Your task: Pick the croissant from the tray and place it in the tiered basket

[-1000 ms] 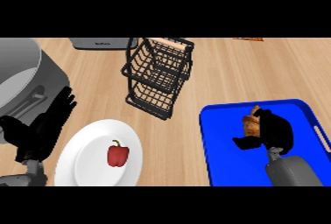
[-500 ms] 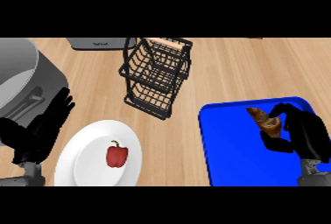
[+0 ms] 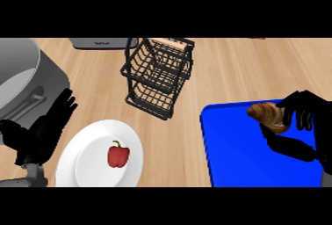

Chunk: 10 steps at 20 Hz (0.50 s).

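On the right of the head view, the right hand [image 3: 299, 125] is curled round the croissant [image 3: 267, 116], fingers over its right end and thumb below it, grasping it. The croissant is brown and sits in that grasp over the upper right part of the blue tray [image 3: 250, 160]; whether it touches the tray cannot be told from this view. The tray lies on the wooden bench [image 3: 246, 70] at the lower right, its near edge cut off by the view's border.

Up and to the left of the tray stands the black wire tiered basket [image 3: 159, 74], tilted in the view, with open tiers; it is well apart from the croissant. Behind it, at the top edge, a grey appliance [image 3: 103, 42] shows in part.

At the lower left a white plate [image 3: 91, 154] carries a red pepper [image 3: 118, 156] with a green stem. Just beside the plate's left rim the left hand [image 3: 44, 132] rests, released, fingers straight and pointing up. Behind that hand a large grey rounded object [image 3: 26, 74] fills the upper left corner.
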Tool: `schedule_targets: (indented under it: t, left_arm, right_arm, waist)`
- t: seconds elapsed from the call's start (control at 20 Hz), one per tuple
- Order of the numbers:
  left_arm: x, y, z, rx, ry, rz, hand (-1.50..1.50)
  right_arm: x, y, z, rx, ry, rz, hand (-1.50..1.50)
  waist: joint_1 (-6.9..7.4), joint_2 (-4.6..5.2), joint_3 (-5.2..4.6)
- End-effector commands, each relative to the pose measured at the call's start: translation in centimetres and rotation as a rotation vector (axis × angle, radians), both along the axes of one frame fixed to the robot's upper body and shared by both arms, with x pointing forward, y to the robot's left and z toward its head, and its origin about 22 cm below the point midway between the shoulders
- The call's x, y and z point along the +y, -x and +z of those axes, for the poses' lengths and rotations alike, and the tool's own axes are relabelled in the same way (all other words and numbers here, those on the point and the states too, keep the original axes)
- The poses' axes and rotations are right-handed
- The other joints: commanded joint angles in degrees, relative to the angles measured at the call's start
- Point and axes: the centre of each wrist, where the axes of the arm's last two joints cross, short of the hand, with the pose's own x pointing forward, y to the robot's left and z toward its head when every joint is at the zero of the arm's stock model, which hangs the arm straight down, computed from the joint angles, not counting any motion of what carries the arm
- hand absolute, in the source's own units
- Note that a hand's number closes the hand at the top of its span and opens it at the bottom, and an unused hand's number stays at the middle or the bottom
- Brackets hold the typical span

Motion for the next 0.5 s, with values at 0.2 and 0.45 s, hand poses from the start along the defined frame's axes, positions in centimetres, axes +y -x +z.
schedule_targets:
  t: [0.2,0.45]
  left_arm:
    - [-0.5,-0.9,-0.3,-0.016,-0.014,-0.018,0.0]
    - [-1.7,-1.8,-0.4,-0.003,0.003,-0.043,0.0]
  right_arm:
    - [7.1,0.3,7.3,0.029,-0.024,0.13,1.5]
    - [12.7,-2.9,9.2,0.031,0.001,0.144,1.5]
  waist:
    - [0.99,0.23,-0.05]
    - [1.29,0.32,-0.04]
